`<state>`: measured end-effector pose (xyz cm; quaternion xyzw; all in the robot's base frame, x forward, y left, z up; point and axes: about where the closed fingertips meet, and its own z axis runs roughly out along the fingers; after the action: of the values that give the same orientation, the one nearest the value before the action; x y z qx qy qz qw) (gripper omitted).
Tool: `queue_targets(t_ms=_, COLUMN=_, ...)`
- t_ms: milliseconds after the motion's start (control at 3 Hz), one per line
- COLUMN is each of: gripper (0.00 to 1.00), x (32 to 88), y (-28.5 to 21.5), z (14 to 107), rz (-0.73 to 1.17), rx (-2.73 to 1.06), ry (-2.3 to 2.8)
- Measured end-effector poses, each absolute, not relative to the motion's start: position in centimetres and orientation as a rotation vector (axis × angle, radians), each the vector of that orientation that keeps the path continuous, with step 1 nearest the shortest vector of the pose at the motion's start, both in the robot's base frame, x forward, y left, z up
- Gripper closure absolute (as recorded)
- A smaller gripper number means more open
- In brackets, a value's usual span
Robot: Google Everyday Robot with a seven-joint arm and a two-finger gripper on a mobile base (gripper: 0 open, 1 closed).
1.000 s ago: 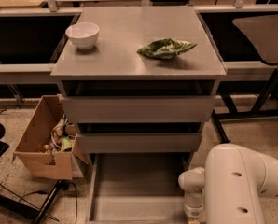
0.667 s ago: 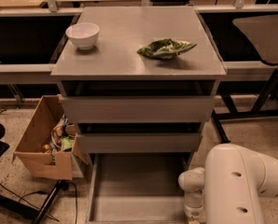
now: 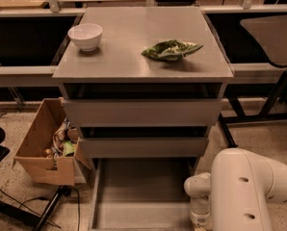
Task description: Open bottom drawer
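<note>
While the bottom drawer sits pulled well out at the bottom centre of the frame, you can look straight down into its smooth grey tray, and there's nothing lying in the part that shows. Its front edge runs off the lower edge of the frame, so I can't see the front panel itself.

Above it the middle drawer front and the taller top drawer front both look pushed in, with dark gaps above each one.

On the grey table that carries the drawers, a white bowl stands upright near the upper left corner. A crumpled green bag lies right of centre, well apart from the bowl.

The robot's fat white arm fills the lower right of the frame. Its wrist drops down just beside the right rail of the open drawer, and the claw is right at the bottom edge there, mostly cut off. Honestly can't tell if it's open or closed, or whether it's touching the drawer.

Left of the table, an open cardboard box full of mixed junk sits on the speckled floor, with black cables trailing below it.
</note>
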<state>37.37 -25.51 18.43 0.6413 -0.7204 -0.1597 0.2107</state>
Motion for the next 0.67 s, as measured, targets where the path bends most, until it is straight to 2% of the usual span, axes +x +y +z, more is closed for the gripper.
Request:
queue_targets(t_ms=333, gripper=0.86, x=36.87, y=-25.59, z=18.53, rz=-0.463, rx=1.768, ry=-1.994)
queue_targets(t_ms=667, gripper=0.62, x=36.91, y=-25.58, z=18.53, rz=-0.464, rx=1.768, ry=-1.994)
